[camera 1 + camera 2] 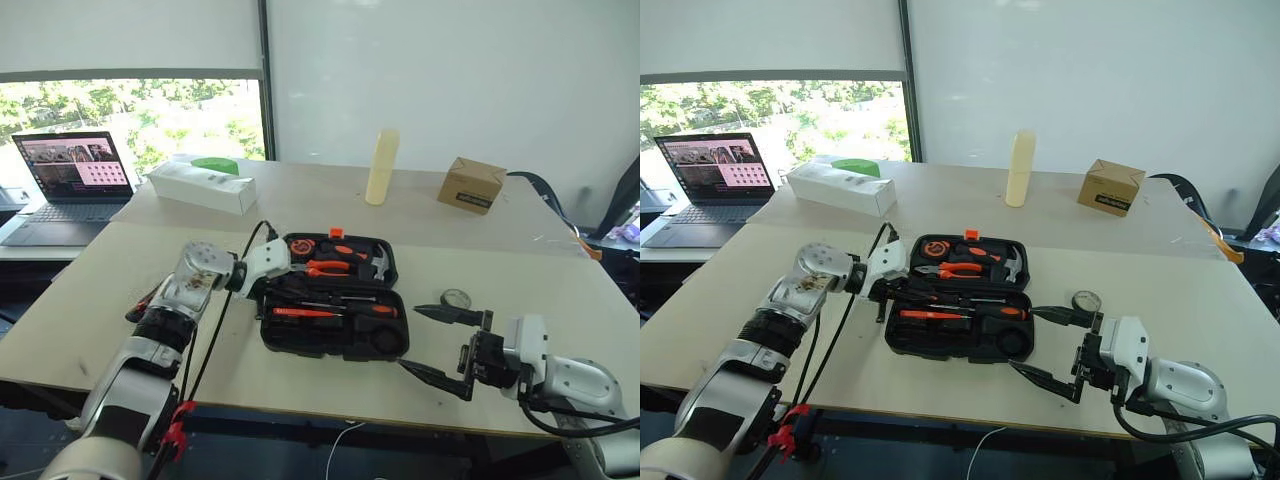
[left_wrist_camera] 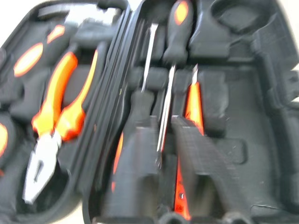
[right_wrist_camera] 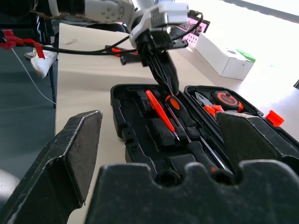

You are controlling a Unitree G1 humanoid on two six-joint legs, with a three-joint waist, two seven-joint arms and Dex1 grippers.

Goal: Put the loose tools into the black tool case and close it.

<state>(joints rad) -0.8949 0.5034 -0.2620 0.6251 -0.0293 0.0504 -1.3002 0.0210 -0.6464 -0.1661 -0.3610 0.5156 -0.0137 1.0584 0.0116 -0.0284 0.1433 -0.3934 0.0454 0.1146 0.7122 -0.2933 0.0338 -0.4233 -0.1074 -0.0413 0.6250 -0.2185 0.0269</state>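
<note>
case (image 1: 335, 335): open flat at table (image 1: 520, 290) centre; rigid plastic, light, you push the lid edge by the orange latch (image 1: 336, 233).
screwdrivers (image 2: 167, 100): in recesses; slim, slick shafts, take handles.
left gripper (image 3: 169, 80): slightly open over them; can't tell if holding.
right gripper (image 1: 425, 343): spread wide, empty, beside case.

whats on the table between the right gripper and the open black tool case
A small round object: in the right eye view it lies just behind the right gripper's upper finger, near the black tool case.

Bright daylight from the window (image 1: 130, 120), overexposed there, soft shadows, left wrist view blurred
</note>
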